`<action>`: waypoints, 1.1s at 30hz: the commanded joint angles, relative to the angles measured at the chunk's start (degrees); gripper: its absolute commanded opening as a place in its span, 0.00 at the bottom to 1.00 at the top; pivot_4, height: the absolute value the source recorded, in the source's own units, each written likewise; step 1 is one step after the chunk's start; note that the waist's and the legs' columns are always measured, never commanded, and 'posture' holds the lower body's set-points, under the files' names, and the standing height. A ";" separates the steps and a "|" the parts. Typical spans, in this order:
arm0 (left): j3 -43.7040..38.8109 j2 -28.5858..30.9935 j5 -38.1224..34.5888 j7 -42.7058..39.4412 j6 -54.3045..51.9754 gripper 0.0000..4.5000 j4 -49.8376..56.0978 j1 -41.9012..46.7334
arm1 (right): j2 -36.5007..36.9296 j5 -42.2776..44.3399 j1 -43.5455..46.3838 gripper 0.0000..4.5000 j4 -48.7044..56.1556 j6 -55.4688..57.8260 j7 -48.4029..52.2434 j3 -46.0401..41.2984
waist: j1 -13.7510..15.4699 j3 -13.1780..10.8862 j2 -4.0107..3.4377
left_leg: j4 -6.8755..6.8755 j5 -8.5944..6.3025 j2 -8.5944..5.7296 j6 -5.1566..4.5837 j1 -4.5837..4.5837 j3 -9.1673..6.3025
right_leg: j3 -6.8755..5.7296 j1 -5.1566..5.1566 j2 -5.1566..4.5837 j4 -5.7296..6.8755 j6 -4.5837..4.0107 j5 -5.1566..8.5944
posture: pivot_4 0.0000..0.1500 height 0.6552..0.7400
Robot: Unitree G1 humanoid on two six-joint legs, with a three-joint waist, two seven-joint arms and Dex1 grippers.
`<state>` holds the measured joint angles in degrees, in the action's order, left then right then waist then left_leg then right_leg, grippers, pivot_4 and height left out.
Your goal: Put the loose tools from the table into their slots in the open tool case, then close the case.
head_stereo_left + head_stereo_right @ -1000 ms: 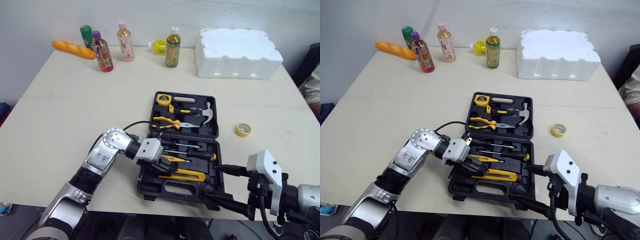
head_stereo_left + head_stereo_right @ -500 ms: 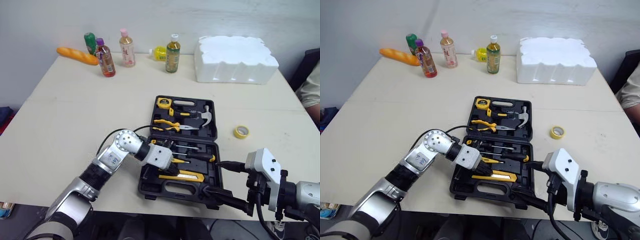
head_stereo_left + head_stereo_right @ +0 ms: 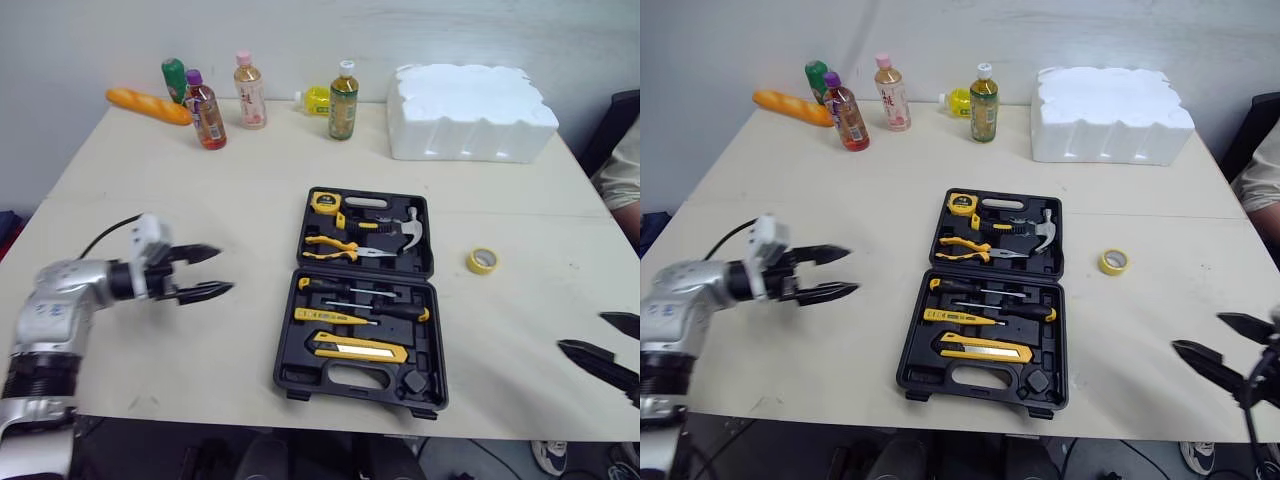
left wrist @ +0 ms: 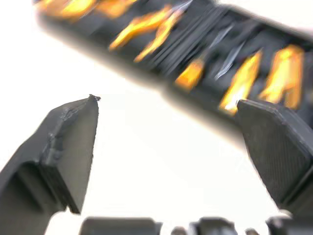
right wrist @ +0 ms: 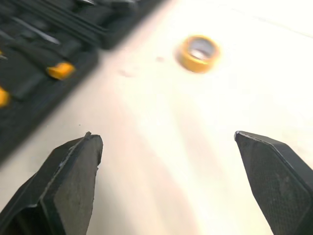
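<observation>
The black tool case lies open in the middle of the table. Its far half holds a tape measure, pliers and a hammer. Its near half holds screwdrivers and a yellow utility knife. A yellow tape roll lies loose on the table right of the case. My left gripper hovers open and empty well left of the case. My right gripper is open and empty at the table's near right edge, short of the tape roll.
Several bottles and a bread loaf stand along the far edge. A white foam block sits at the far right. A person's sleeve shows at the right edge.
My left gripper has pulled out of the case's near half, swung left over the table and opened. My right gripper has drawn back to the right, away from the case's near corner.
</observation>
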<state>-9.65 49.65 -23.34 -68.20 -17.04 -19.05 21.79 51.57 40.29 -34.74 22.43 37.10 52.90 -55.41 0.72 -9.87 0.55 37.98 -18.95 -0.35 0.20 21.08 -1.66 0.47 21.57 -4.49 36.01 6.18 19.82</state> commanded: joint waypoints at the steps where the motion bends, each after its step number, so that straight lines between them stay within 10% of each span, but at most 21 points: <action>1: -3.66 1.52 0.65 0.94 3.81 1.00 -0.65 -0.31 | 1.21 -3.36 1.27 1.00 -5.37 -3.61 2.37 -1.93 | 0.36 -0.01 -0.02 | -0.01 -0.01 0.00 -0.01 0.02 0.00 | 0.00 0.00 -0.04 -0.02 0.00 0.00 | 1.00 1.00; 11: 0.91 -1.71 -8.43 -4.01 -7.44 1.00 17.88 4.28 | 16.32 -3.63 16.18 1.00 -9.63 -3.25 12.66 11.06 | -0.41 -0.12 -0.22 | 0.07 -0.03 0.01 0.09 0.03 0.01 | 0.02 -0.02 -0.13 -0.02 -0.04 -0.05 | 1.00 1.00; 16: 6.71 -8.43 -11.41 -4.58 -11.13 1.00 22.53 14.55 | 27.92 -7.96 39.35 1.00 -20.84 -8.19 20.96 34.20 | -0.89 -0.21 -0.37 | 0.09 0.14 0.01 0.37 0.09 0.02 | -0.05 0.03 -0.03 -0.03 -0.01 -0.08 | 1.00 1.00; 24: 11.64 -16.20 -11.59 -2.36 -10.79 1.00 27.30 23.49 | 19.68 -31.03 76.78 1.00 -41.03 -18.22 33.13 65.95 | -1.43 -0.33 -0.19 | 0.25 0.15 -0.01 0.36 0.41 0.69 | 0.02 0.68 0.07 0.25 0.11 -0.13 | 1.00 1.00; 33: 13.03 -18.84 -9.95 -1.25 -9.40 1.00 27.15 21.97 | 9.10 -44.68 89.55 1.00 -56.51 -25.80 35.20 76.18 | -2.08 -0.35 -0.18 | 0.29 0.21 0.01 0.40 0.53 0.84 | 0.06 1.06 0.03 0.84 0.12 -0.14 | 1.00 1.00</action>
<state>3.59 31.09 -33.18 -69.84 -27.31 7.20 43.23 60.12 -3.00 53.25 -32.97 12.41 86.85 21.48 -1.37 -10.21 0.37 38.31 -18.74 -0.35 0.59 21.64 -0.84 0.51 22.63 -4.48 36.85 6.29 19.68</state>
